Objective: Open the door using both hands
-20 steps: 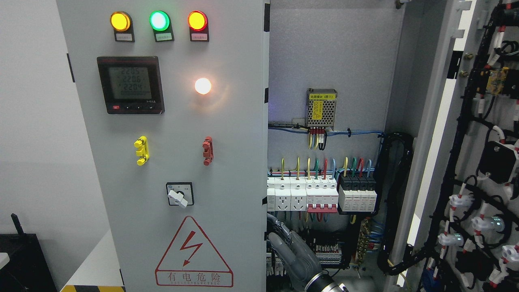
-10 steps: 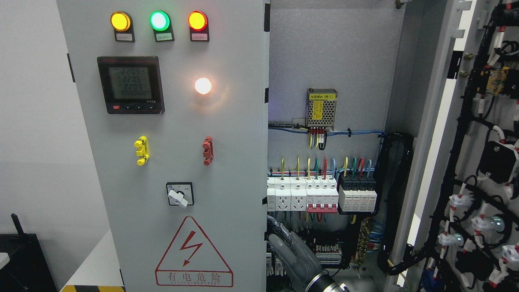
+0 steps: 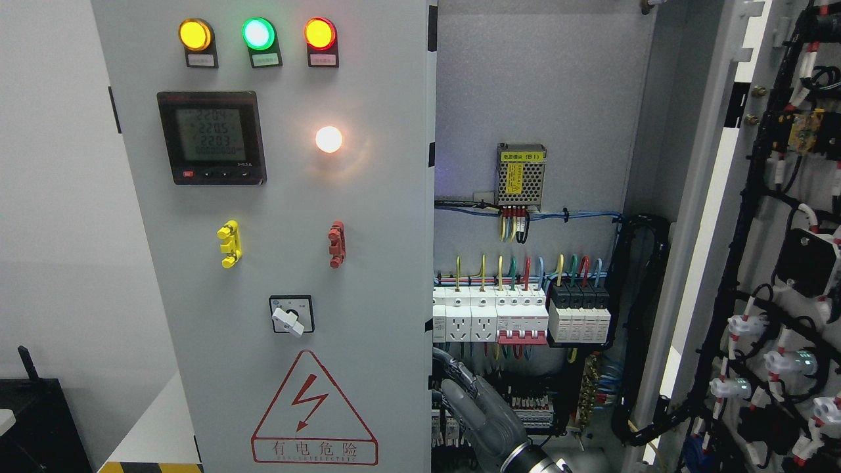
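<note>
The grey cabinet's left door (image 3: 295,263) is closed; it carries three lamps, a meter, a rotary switch and a red warning triangle. The right door (image 3: 755,263) stands swung wide open at the picture's right, its wired inner side showing. My right hand (image 3: 476,410) rises from the bottom edge just right of the middle, in front of the open compartment. Its fingers (image 3: 453,378) are loosely extended toward the left door's right edge (image 3: 431,368) and hold nothing. My left arm does not show.
Inside the open compartment sit a row of breakers (image 3: 519,315), a small power supply (image 3: 521,174) and bundled black cables (image 3: 647,328). A dark object (image 3: 36,420) stands at the lower left beside a white surface (image 3: 154,427).
My right hand has slid slightly down and to the right, a little away from the left door's edge. The doors have not moved.
</note>
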`<state>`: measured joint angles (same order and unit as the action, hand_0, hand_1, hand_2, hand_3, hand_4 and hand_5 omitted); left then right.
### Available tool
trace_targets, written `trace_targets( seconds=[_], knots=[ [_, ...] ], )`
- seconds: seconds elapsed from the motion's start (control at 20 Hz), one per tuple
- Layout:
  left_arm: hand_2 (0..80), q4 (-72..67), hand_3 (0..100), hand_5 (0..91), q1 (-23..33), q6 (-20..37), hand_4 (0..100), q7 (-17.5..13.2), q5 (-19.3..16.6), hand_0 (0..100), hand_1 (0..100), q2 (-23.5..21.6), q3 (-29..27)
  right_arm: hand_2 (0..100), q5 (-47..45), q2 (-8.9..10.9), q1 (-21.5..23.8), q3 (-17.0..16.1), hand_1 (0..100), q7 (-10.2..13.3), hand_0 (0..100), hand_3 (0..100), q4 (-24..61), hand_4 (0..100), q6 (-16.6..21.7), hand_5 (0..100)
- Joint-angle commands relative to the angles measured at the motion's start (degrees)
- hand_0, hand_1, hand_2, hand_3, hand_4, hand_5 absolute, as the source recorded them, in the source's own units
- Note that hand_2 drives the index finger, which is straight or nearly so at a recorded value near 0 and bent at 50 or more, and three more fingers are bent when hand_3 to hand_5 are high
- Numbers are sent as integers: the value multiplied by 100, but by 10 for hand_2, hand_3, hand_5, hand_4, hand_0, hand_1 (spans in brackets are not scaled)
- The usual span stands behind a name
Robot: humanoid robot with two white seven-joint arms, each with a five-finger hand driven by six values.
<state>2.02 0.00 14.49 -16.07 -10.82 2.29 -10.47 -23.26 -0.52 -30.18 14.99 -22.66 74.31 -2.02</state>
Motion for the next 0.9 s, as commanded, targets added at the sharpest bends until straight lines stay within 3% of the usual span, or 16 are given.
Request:
trace_targets(
  seconds=[0.0,0.45,0.6,0.85],
  knots=[
    [0,0,0,0,158,1,0,-1,1,120,389,0,1,0,-12,-18,-6,4,389,-28,120,0,-4,0,-35,0],
    [0,0,0,0,158,1,0,-1,1,120,389,0,2,0,-12,-18,-67,4,389,-72,120,0,-57,0,-62,0],
    [0,0,0,0,158,1,0,-1,1,120,389,0,2,0,-12,-27,-93,4,389,-238,120,0,-57,0,-62,0],
    [0,0,0,0,158,1,0,-1,1,120,389,0,2,0,-12,-27,-137,4,389,-265,120,0,-74,0,-80,0]
  ],
)
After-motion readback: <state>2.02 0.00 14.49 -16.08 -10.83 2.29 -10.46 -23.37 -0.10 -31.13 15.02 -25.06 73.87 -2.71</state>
